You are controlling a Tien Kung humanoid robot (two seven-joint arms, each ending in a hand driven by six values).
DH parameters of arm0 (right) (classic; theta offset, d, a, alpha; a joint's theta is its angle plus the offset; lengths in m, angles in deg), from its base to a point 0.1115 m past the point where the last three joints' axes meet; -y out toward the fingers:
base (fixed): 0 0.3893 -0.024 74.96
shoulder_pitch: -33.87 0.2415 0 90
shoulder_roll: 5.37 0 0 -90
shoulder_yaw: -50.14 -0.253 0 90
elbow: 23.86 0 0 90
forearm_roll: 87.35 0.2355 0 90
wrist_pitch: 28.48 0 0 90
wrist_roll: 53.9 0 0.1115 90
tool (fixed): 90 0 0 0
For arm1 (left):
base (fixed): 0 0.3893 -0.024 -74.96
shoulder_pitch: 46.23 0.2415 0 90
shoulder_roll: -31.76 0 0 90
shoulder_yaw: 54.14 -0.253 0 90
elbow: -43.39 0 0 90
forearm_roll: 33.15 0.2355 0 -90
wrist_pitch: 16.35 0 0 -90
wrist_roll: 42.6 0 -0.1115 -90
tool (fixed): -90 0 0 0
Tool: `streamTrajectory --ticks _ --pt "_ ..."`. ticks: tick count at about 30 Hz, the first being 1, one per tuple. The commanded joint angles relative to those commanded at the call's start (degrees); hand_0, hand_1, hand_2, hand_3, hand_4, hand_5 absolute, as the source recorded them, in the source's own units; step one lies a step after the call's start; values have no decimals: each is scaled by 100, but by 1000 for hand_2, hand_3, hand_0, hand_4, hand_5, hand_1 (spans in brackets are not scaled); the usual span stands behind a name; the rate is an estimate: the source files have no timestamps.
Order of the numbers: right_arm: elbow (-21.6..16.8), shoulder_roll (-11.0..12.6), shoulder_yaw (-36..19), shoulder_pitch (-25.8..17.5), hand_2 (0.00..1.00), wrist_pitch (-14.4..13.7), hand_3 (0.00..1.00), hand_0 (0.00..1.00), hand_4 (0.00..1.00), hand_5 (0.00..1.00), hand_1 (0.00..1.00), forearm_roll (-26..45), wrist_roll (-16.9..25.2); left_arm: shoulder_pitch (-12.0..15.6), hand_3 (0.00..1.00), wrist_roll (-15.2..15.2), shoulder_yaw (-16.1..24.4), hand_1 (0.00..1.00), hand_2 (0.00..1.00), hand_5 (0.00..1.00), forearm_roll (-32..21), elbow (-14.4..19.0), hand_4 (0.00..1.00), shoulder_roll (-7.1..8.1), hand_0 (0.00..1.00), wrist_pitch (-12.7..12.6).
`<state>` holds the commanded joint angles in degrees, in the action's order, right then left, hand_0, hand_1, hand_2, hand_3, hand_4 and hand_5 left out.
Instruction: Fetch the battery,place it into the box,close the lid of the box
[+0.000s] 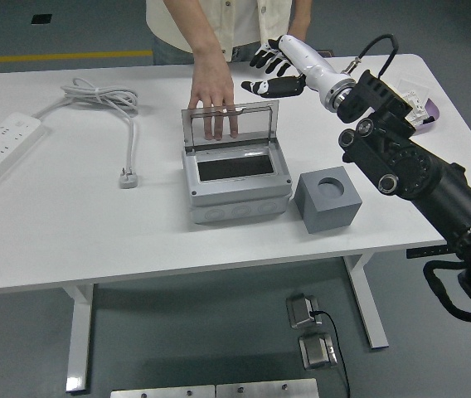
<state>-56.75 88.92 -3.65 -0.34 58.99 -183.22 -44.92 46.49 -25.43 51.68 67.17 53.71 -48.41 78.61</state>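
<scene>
**Lid still up, robot hand above and to the right**

The grey plastic box (237, 186) sits in the middle of the frame on the white table (70, 240). Its see-through dark lid (230, 124) stands almost straight up at the back of the box. Inside the box there is a dark, flat patch. It could be the battery, but I cannot tell for sure.

The lid's long side runs left to right across the picture. Its hinge is at the back edge of the box, so it looks like the lid must swing down toward the bottom of the frame to shut.

The robot's right hand (275, 70) is white with black fingers. It is up in the air in the upper middle of the frame, above the lid and a bit to the right of it. Its fingers are loosely spread and hold nothing. It is apart from the lid. This is the only robot hand we can see, so it is the one to do the closing.

A person's hand (213, 93) rests flat on the table just behind the lid, fingers showing through it. The robot hand should stay clear of it.

A grey cube block with a round hole (327, 198) stands just right of the box. A white power strip (2, 152) and a white cable with a plug (111, 112) lie well apart on the left. A purple tray (422, 112) sits at the far right. In front of the box the table is bare.
</scene>
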Motion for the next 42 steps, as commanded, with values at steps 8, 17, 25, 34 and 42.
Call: streamTrajectory --ticks 8,17,25,34,42 --pt "537 -132 -29 -189 611 -101 536 500 887 409 551 201 105 -9 662 -20 -4 672 683 206 28 0 724 -1 632 7" --pt "276 -129 28 -473 608 -189 528 515 911 498 547 286 148 41 663 -25 -38 671 683 212 -25 0 724 -6 633 2" --pt "-293 65 249 -671 607 -247 523 512 903 476 545 322 121 58 662 -34 -23 671 683 214 -40 0 724 -34 633 -1" --pt "-1015 405 801 -1030 606 -305 520 508 901 474 545 518 88 65 661 -46 -6 671 683 215 -68 0 723 -55 633 -7" --pt "-1488 562 835 -1264 601 -267 524 494 919 527 532 410 -19 78 661 -43 15 671 683 217 -67 0 723 -70 634 -9"
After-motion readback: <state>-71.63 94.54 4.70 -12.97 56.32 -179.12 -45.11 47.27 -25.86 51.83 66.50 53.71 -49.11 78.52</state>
